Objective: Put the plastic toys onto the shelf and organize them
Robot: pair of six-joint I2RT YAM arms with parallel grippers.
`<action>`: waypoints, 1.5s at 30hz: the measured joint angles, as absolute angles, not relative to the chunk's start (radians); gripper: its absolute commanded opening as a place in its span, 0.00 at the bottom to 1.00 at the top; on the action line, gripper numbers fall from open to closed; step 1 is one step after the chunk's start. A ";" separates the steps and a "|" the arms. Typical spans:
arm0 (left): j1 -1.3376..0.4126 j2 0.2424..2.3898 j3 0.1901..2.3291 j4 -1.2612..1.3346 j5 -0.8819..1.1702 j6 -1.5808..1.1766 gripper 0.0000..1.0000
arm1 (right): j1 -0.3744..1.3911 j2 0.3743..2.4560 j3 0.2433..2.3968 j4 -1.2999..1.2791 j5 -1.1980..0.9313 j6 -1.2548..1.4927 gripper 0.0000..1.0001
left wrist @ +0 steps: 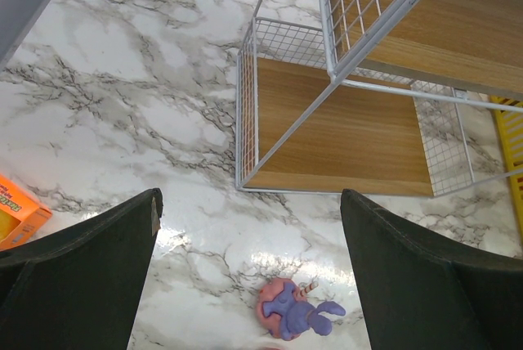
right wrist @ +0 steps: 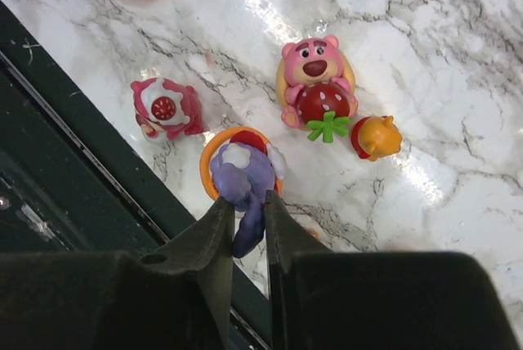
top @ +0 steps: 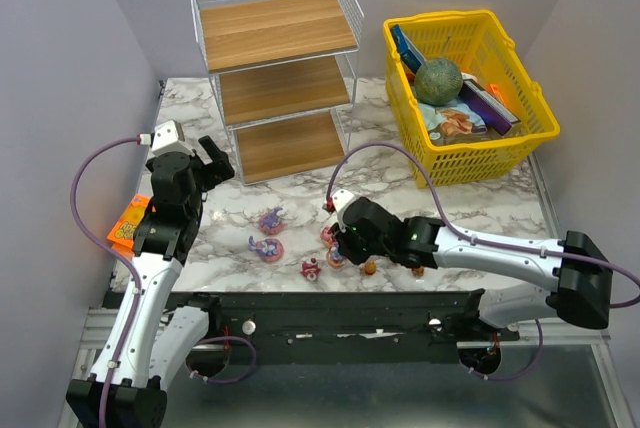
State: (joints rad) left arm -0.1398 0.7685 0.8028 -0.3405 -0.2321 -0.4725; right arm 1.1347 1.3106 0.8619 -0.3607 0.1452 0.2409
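Note:
My right gripper [right wrist: 245, 223] is shut on the purple tail of a purple figurine on an orange ring [right wrist: 239, 168], low over the marble table near its front edge; it also shows in the top view [top: 340, 241]. Around it lie a pink bear with a strawberry [right wrist: 315, 80], a small orange-yellow bear [right wrist: 377, 137] and a red-pink toy [right wrist: 166, 109]. My left gripper [left wrist: 249, 284] is open and empty high over the table's left part, beside the shelf [left wrist: 343, 133]. The shelf [top: 275, 33] stands at the back, its boards bare. More toys [top: 267, 248] lie mid-table.
A yellow lattice basket [top: 520, 138] with a green ball [top: 438, 79] stands at the back right. A flat orange packet [top: 128, 225] lies at the table's left edge, also in the left wrist view [left wrist: 16, 213]. A dark rail [right wrist: 57, 162] runs along the front edge.

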 measured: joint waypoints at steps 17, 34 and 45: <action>-0.140 0.760 0.802 -0.340 -0.218 -0.464 0.99 | 1.136 1.240 1.189 -0.471 0.142 0.100 0.01; -0.140 0.754 0.802 -0.342 -0.189 -0.453 0.99 | 0.992 1.405 1.209 -0.343 0.199 -0.178 0.01; -0.140 0.731 0.802 -0.356 -0.171 -0.453 0.99 | 0.944 1.496 1.098 -0.044 0.139 -0.431 0.01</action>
